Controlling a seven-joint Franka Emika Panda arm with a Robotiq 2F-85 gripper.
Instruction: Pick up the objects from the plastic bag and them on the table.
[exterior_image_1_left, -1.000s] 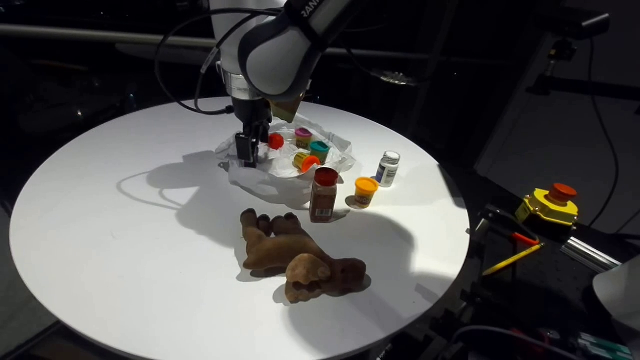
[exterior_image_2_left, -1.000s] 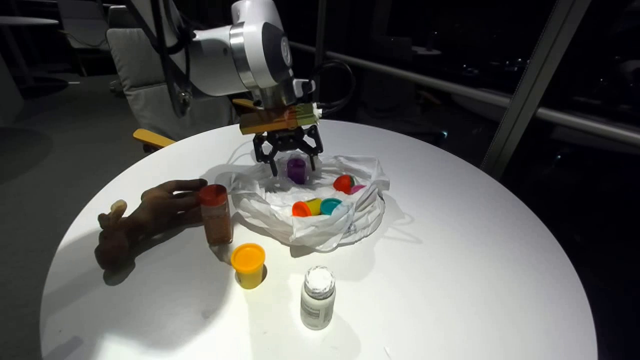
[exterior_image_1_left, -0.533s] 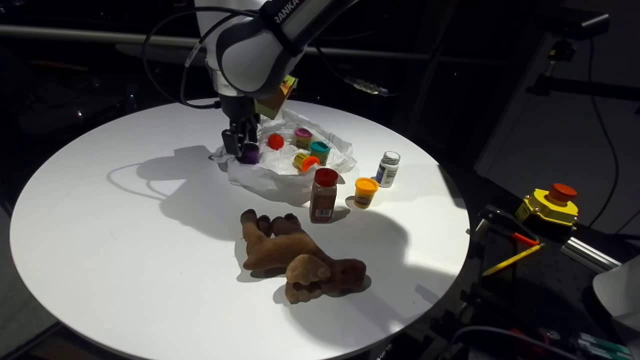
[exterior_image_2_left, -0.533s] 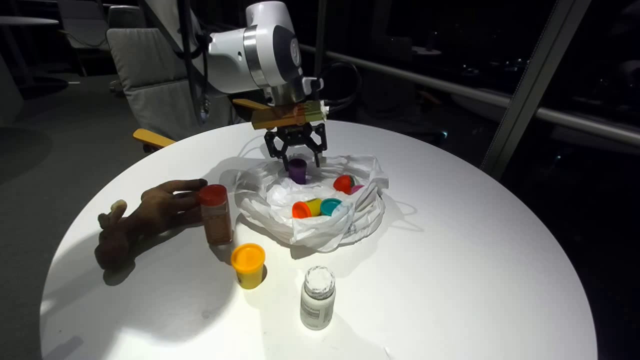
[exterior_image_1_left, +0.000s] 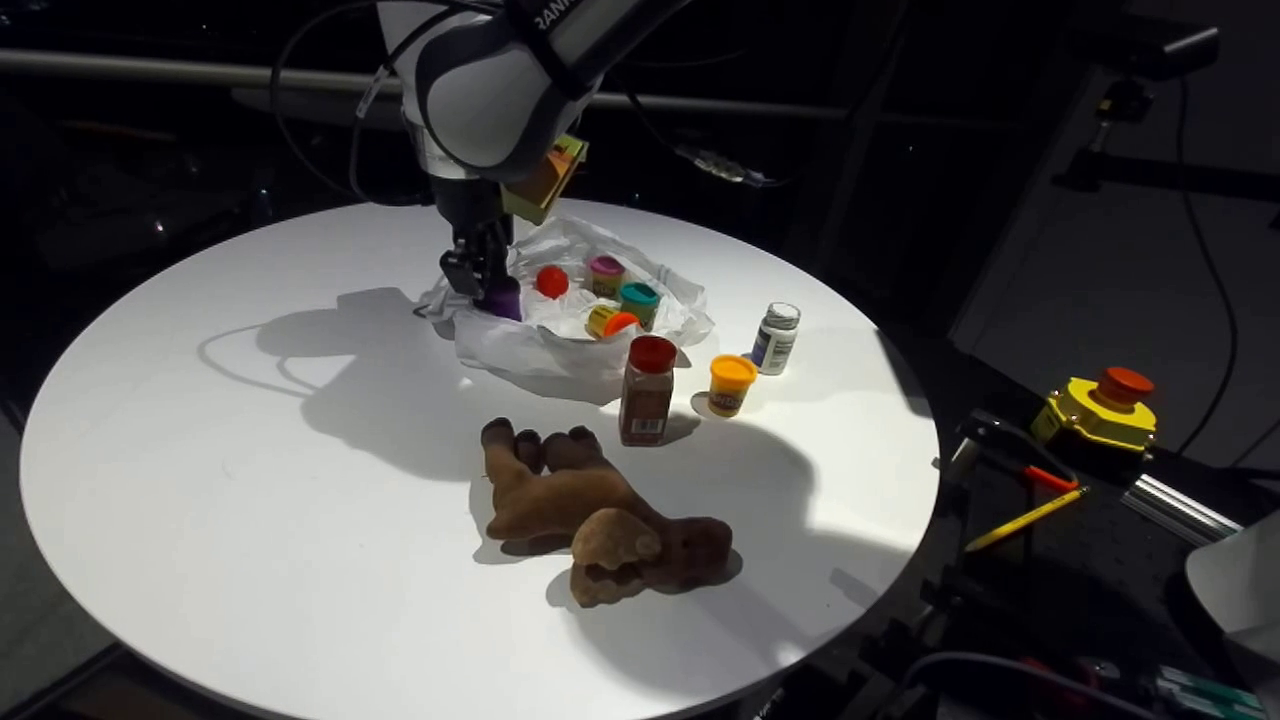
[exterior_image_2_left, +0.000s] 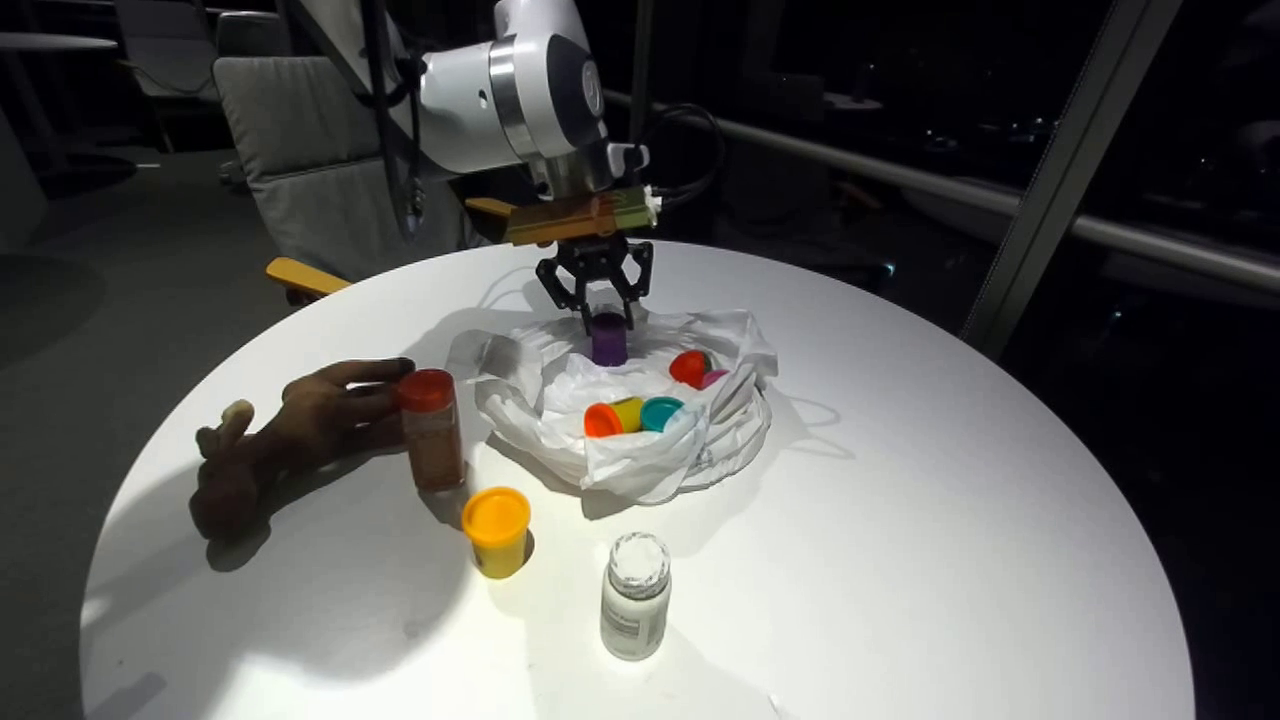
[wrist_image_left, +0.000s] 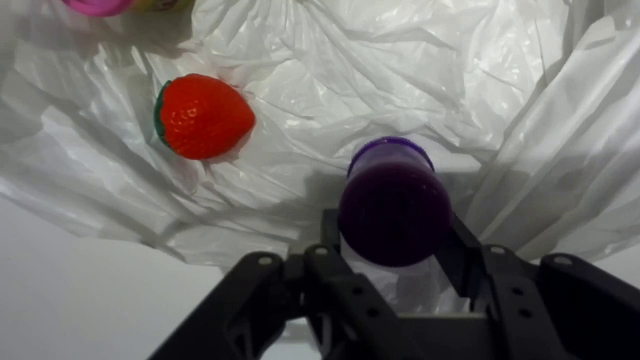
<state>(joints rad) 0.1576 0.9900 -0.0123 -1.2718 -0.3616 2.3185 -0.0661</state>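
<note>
pinching purple cup (wrist_image_left: 395, 215) with pincer (exterior_image_2_left: 609, 324), far side of plastic bag (exterior_image_2_left: 630, 465) in exterior view; likely light, stiff, slick; best held mid-wall.

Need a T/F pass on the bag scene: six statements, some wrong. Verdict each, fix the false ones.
1. The claw straddles the purple cup. True.
2. The red toy strawberry lies in the plastic bag. True.
3. The brown plush toy is in the plastic bag. False: the brown plush toy lies on the table.
4. The red-lidded bottle lies on its side. False: the red-lidded bottle stands upright.
5. The white bottle stands on the table. True.
6. The teal-lidded tub stands outside the plastic bag. False: the teal-lidded tub is in it.
</note>
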